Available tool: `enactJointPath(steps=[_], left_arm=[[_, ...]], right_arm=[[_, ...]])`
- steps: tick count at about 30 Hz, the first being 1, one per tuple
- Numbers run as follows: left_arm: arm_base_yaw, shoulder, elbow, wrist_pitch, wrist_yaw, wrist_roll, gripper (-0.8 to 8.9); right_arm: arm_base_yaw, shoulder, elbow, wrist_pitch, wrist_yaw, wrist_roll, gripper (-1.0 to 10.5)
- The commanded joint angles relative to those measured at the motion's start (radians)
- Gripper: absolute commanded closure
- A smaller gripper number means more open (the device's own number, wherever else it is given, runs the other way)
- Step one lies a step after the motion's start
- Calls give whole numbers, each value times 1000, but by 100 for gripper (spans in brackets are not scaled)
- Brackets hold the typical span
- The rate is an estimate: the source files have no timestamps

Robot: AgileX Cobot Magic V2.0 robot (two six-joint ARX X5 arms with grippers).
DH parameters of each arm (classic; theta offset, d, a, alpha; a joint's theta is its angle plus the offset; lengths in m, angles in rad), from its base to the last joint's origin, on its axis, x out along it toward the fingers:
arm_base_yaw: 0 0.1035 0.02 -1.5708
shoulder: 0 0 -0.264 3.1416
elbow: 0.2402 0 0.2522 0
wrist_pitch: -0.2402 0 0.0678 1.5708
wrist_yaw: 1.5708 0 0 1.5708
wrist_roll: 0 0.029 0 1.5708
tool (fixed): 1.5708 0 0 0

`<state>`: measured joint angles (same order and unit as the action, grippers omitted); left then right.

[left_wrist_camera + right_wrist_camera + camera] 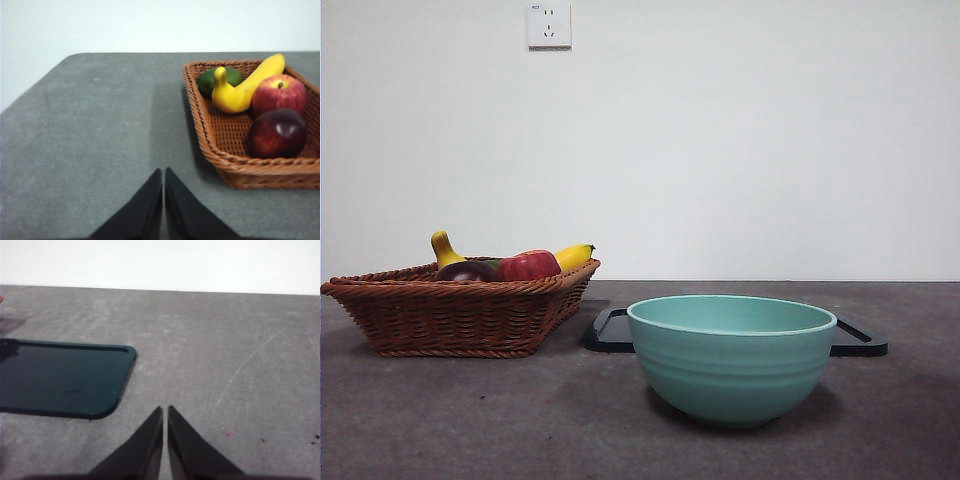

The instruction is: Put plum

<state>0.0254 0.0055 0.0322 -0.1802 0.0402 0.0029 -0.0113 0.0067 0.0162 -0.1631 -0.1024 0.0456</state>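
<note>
on the left of the table [440,420] sits a wicker basket [450,315], one corner turned toward the middle. the plum [277,133] lies in the basket's near corner as the left wrist view shows it, against the woven wall and touching the red apple [279,94] behind it. a banana [245,85] leans across the far side of the basket, with a green fruit [209,80] tucked in the corner behind it. in the front view only the plum's dark top [467,270] shows above the rim, so a grasp will probably have to come from above, over the wall, and clear of the apple.

the left gripper [163,176] hangs over bare table just beside the basket's outer wall, jaws pressed together with only a thin slit between them, holding nothing. it is the arm nearer the fruit, so i judge it the likely one to pick; the jaws would need to spread before it reaches in.

right of the basket, a flat black tray [860,340] lies toward the back, and a teal bowl [732,360] stands in front of it near the table's front edge, hiding the tray's middle. the bowl looks empty from this height. the task names no target; either could receive the plum.

the right gripper [165,415] waits over bare table beside the tray's corner [65,380], jaws likewise closed to a slit and empty.
</note>
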Motion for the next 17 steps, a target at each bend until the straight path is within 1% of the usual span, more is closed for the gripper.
enactJointPath(steps=[1,7,9,13,17], left_arm=[[1,-3,-20,-7,1,-90,807],[1,-3,-13,-8,1,-270,807],[1,-3,0,-9,5,-313,807],[1,-1,47,-23,39,-362,805],[1,6,121,-83,47,-386,805]], right_arm=[[2,-3,-5,5,-2,76,941],[2,-3,0,6,-6,160,941],[2,-3,11,5,-5,193,941],[2,-3,60,-5,-6,236,941],[3,-2,135,-40,-6,244,941]])
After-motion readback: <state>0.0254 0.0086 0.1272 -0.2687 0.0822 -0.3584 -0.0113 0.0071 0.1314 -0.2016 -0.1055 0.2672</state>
